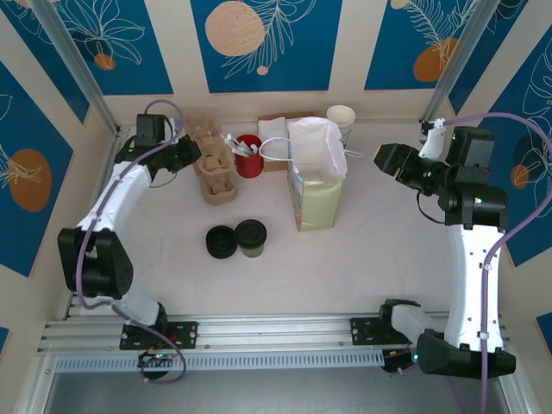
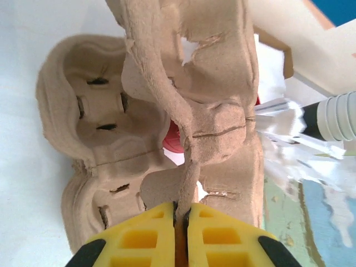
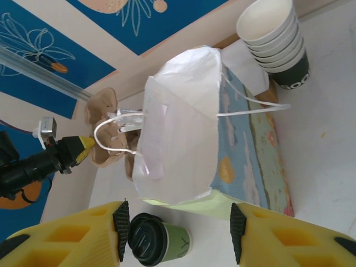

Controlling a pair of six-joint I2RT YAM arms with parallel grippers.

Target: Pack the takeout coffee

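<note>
Takeout coffee — pale mark, perhaps a logo.

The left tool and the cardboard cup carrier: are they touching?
Touching. The left wrist view shows the left tool shut on the thin upright wall of the cardboard cup carrier, with no gap on either side.

The left arm reaches from its near-left base to the far left, with the wrist turned right. The left gripper has its jaws pinched on a thin wall of the carrier. The right arm stands upright at the right, wrist bent left. The right gripper has its jaws parted, gripping nothing.
</note>
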